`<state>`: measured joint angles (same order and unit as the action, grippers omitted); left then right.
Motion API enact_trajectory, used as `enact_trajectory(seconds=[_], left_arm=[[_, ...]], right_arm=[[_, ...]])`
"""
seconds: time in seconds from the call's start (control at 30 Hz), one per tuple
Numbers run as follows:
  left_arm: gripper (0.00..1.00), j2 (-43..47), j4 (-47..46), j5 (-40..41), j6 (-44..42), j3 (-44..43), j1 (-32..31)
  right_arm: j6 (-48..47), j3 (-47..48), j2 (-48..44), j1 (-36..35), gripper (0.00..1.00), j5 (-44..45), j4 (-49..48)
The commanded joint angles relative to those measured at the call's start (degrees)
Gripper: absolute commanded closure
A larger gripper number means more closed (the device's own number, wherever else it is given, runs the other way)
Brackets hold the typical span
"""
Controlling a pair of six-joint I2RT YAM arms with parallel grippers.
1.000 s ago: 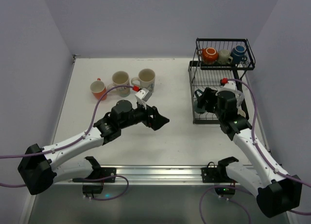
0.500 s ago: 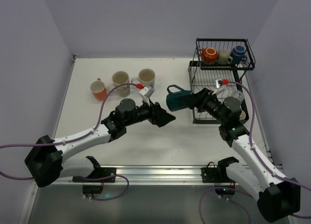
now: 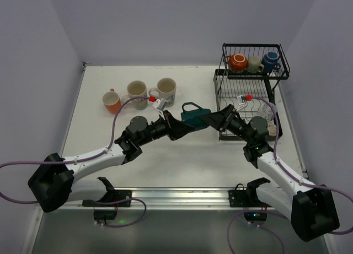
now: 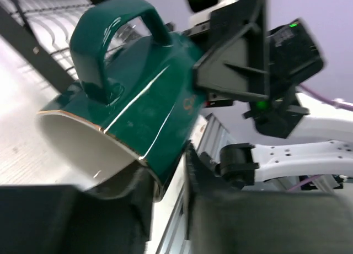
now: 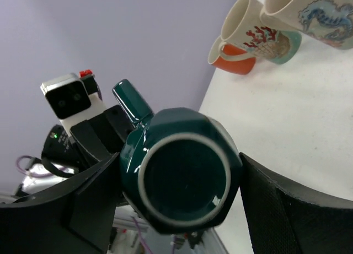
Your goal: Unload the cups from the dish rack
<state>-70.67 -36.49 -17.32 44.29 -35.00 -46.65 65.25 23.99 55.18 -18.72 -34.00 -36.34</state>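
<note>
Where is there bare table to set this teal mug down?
Bare table lies between the white patterned mug and the dish rack, just beyond the teal mug, and in the near middle between the left arm and right arm. Crowded: orange mug, cream mug and the white one stand close in a row, far left.
</note>
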Motion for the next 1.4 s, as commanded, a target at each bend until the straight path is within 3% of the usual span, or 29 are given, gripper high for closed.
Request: enact_trajectory(seconds=[0.0,0.1,0.13,0.17,0.2,0.37,0.4,0.6,0.8,1.07,1.37], left_arm=[[0.87,2.2,-8.5,2.3,-0.7,0.0,-0.4],[0.98,3.3,-7.9,3.3,-2.7,-1.0,-0.4],[1.0,4.0,-4.6,3.9,-3.5,-1.8,-0.4],[1.0,4.5,-2.2,4.8,-4.6,-3.6,-0.4],[1.0,4.8,-0.2,6.6,-6.8,-4.5,-0.4],[1.0,5.0,19.8,13.4,-14.0,-14.7,-0.4],[1.0,4.2,24.2,16.3,-15.6,-15.9,-0.4],[1.0,-4.5,38.3,20.5,-21.3,-29.7,-0.3],[1.0,-26.8,57.4,26.4,-27.6,-52.9,-0.3],[1.0,-48.0,70.7,31.5,-30.8,-78.9,0.9],[1.0,-60.0,75.9,29.5,-30.0,-89.7,3.0]], right_arm=[[5.4,0.3,2.0,-2.4,0.71,-2.5,-12.1],[5.7,-0.2,3.1,-3.2,0.35,-1.8,-13.0],[5.7,-0.6,3.4,-3.2,0.14,-1.3,-12.8],[5.5,-0.5,3.0,-3.3,0.04,-0.4,-11.8],[4.7,-0.3,2.8,-3.3,0.01,0.4,-8.2],[-5.0,2.2,-3.5,-3.2,0.01,8.4,7.2],[-8.6,2.9,-4.5,-3.2,0.01,12.3,14.2],[-15.6,3.7,-12.5,-3.2,0.01,20.5,26.2],[-21.9,3.6,-21.3,-3.3,0.01,21.8,35.2],[-26.6,4.8,-31.8,-3.3,0.01,22.5,44.9],[-29.8,5.6,-35.4,-3.3,0.01,22.3,49.0]])
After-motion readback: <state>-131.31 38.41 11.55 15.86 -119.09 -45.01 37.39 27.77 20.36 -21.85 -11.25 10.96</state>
